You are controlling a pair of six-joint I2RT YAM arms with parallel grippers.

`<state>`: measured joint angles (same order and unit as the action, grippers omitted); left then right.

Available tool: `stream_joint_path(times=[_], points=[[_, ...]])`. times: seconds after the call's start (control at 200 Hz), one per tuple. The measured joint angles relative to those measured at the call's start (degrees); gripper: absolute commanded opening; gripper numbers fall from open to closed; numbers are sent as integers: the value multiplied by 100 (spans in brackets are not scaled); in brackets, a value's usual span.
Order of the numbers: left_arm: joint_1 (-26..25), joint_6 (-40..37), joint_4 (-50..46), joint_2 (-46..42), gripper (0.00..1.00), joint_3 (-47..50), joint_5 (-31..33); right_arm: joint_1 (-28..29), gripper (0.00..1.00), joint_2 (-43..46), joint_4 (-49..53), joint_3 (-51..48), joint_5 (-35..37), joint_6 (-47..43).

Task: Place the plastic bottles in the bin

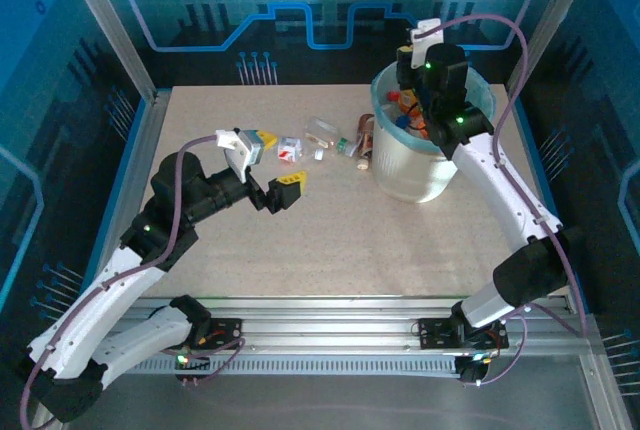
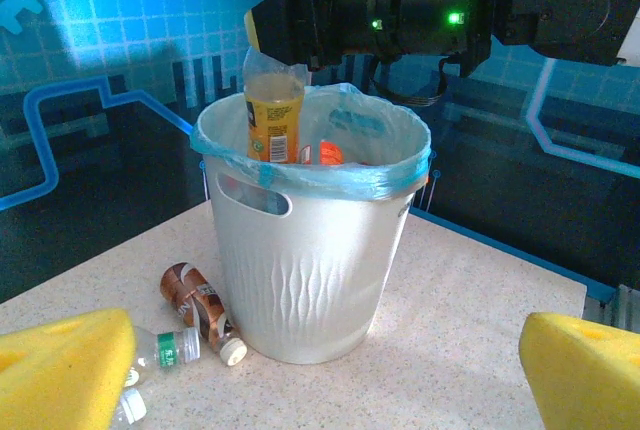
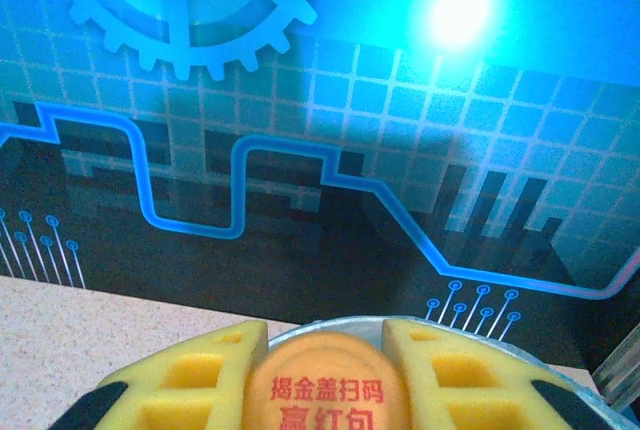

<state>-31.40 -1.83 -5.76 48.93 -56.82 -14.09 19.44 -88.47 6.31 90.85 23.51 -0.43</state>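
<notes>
We see the right hand (image 3: 325,395) clenched on an orange-labelled bottle (image 2: 273,115), its yellow fingers (image 3: 195,385) pressed to either side of the bottle's orange cap (image 3: 322,362). It holds the bottle upright over the bin (image 2: 310,270), with the lower part already below the rim and the blue bag (image 2: 385,175) that lines it. More bottles lie inside the bin, and we can make out orange and blue bits among them (image 1: 410,122). The bin stands at the far right of the counter (image 1: 330,240). A brown bottle (image 2: 197,305) lies on its side, touching the foot of the bin. Just beside it is a clear bottle with a green label (image 2: 165,347). Further left on the counter we see a small bottle with a red label (image 1: 290,148). The left hand (image 1: 278,160) is released and grasps nothing. It sits high over the counter near these loose bottles, facing the bin.
</notes>
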Motion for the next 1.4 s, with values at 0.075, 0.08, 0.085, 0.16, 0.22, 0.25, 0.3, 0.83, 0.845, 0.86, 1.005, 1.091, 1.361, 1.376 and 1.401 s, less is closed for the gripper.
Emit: stream_joint_path(times=[0.075, 0.08, 0.085, 0.16, 0.22, 0.25, 0.3, 0.83, 0.845, 0.86, 1.005, 1.091, 1.361, 1.376, 1.401], points=[[0, 0, 2, 35, 99, 0, 4, -37, 0, 0, -26, 9, -7, 28], [0, 0, 0, 37, 99, 0, 4, -39, 0, -2, -22, 15, -4, 33], [0, 0, 0, 39, 99, 0, 7, -39, 0, -2, -20, 17, -4, 33], [0, 0, 0, 87, 99, 0, 35, -35, 0, -4, 28, 63, 7, 35], [0, 0, 0, 118, 99, 0, 39, 2, 0, 11, 63, 76, 63, -7], [0, 0, 0, 129, 99, 0, 39, 28, 0, 20, 74, 79, 101, -57], [0, 0, 2, 142, 99, -2, 39, 105, 0, 31, 151, 118, 181, -160], [0, 4, 0, 238, 99, -2, 42, 608, 0, -197, 577, 566, 1453, -1635], [0, 4, 0, 236, 99, -2, 44, 610, 0, -223, 577, 584, 1499, -1665], [0, 4, 0, 234, 99, -2, 44, 612, 1, -256, 590, 616, 1539, -1692], [0, 4, -13, 175, 99, -2, 87, 682, 7, -647, 568, 879, 2039, -2151], [0, 4, -39, 122, 99, -2, 105, 800, 26, -922, 566, 997, 2310, -2468], [0, 2, -149, 15, 99, -2, 151, 894, 64, -1438, 1268, 1486, 2603, -2503], [0, 2, -157, 9, 99, -2, 153, 894, 64, -1438, 1300, 1497, 2605, -2511], [0, 2, -168, -7, 99, -2, 166, 894, 65, -1436, 1342, 1528, 2608, -2470]])
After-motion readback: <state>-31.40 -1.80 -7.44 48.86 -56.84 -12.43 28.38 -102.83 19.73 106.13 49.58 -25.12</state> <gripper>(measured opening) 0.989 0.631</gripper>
